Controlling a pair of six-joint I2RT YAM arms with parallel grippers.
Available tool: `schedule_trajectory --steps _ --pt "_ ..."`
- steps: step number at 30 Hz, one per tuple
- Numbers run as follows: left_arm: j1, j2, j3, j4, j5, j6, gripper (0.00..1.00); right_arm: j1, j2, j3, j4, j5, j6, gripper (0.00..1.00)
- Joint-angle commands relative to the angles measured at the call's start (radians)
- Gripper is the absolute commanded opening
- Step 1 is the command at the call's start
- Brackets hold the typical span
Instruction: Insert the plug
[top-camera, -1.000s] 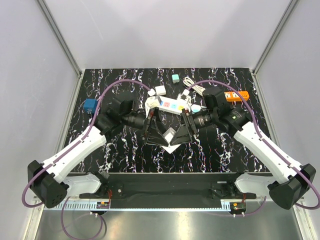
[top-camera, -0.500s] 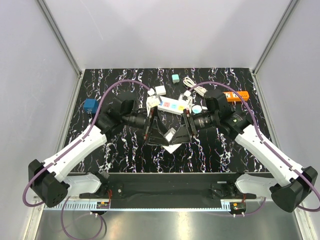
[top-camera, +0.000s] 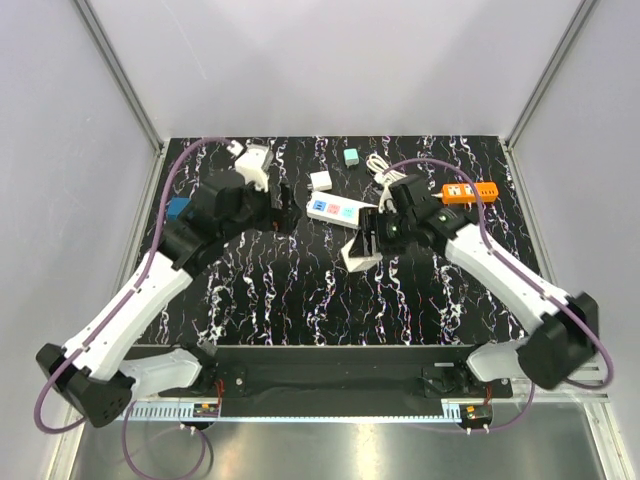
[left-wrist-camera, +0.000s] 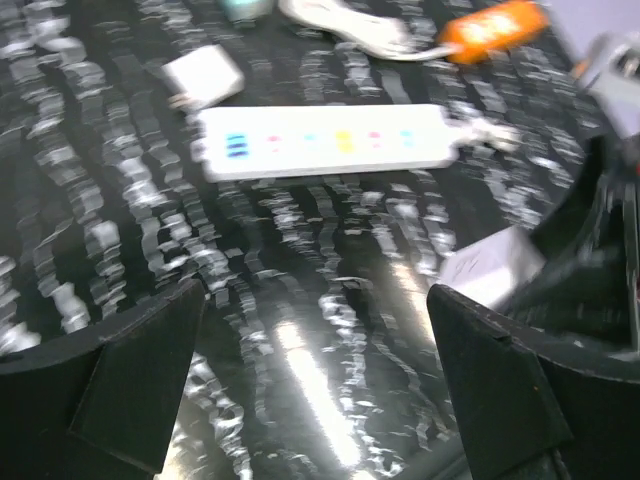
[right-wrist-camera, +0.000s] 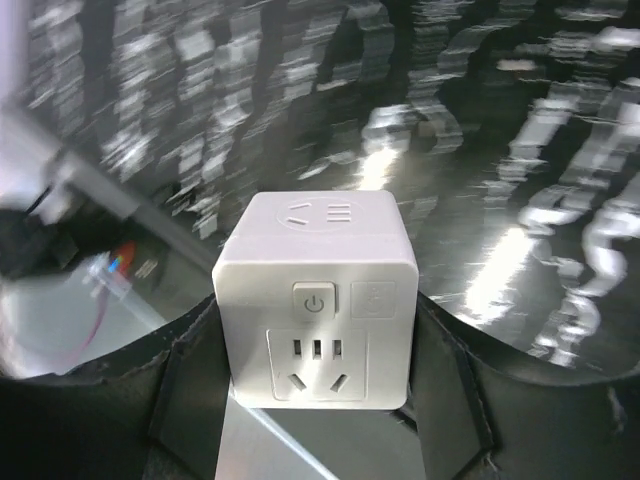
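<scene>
This looks like a robot lab. Two white robot arms (top-camera: 140, 300) are bolted to a metal rail (top-camera: 330, 410) at the edge of a black marbled table (top-camera: 300, 310). Plain grey walls (top-camera: 350, 60) and metal posts (top-camera: 120, 75) box it in. Purple cables (top-camera: 165, 215) loop off the arms. A white power strip (top-camera: 335, 210) and small plugs (top-camera: 321, 180) lie on the table.

Bright overhead glare, motion-blurred wrist views

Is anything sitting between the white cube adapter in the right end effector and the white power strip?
Nothing visible does. Only black table separates the cube adapter, held in the right end effector, from the power strip just beyond it.
</scene>
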Motion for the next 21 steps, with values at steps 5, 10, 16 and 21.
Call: schedule_trajectory --steps 5,10,16,21 --pt "-0.013 -0.107 -0.129 0.077 -0.276 0.009 0.99 -0.113 0.254 0.217 0.001 0.371 0.088 0.0" --pt "-0.028 -0.107 -0.132 0.084 -0.23 0.012 0.99 -0.151 0.401 0.355 -0.041 0.511 0.237 0.0" --pt "-0.032 -0.115 -0.131 0.087 -0.194 0.007 0.99 -0.151 0.567 0.601 -0.25 0.665 0.304 0.0" --pt "-0.032 -0.115 -0.134 0.09 -0.19 0.007 0.99 -0.164 0.635 0.636 -0.341 0.742 0.388 0.0"
